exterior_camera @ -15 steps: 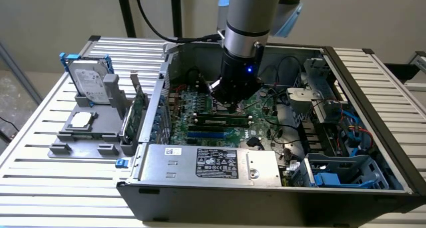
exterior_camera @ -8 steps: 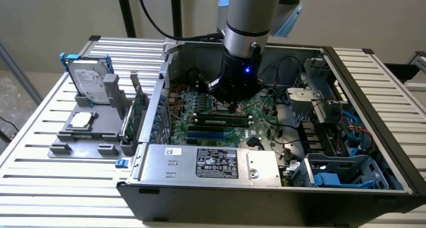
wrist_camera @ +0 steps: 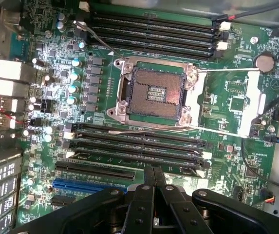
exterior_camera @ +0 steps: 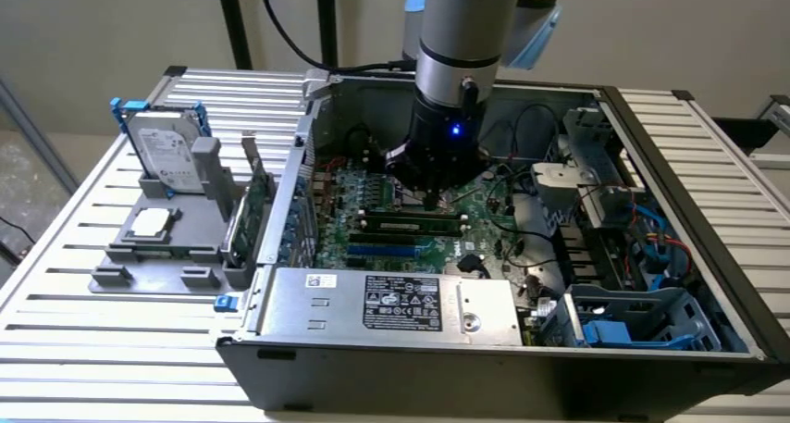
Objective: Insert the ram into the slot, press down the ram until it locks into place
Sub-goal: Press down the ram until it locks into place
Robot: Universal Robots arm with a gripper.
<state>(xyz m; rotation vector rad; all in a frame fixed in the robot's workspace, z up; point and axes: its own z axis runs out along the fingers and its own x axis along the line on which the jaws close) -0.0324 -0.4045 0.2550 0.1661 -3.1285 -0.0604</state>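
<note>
On the slatted metal surface (exterior_camera: 74,349), against a plain pale wall: open computer case (exterior_camera: 494,367), lying on its side, lid off. Near the surface's edge at the exterior view's left, grey holder (exterior_camera: 166,242) with hard drive (exterior_camera: 173,150) standing in it. Inside the case, green motherboard (wrist_camera: 236,92), empty processor socket (wrist_camera: 154,92) at its middle, banks of black slots either side. Ram (exterior_camera: 408,225) seated along one slot (exterior_camera: 401,233), near the blue socket (wrist_camera: 88,185). End effector (exterior_camera: 432,198) directly above the ram, fingers (wrist_camera: 154,183) pinched together, holding nothing, tips at or just over the stick's top edge; contact impossible to confirm.
</note>
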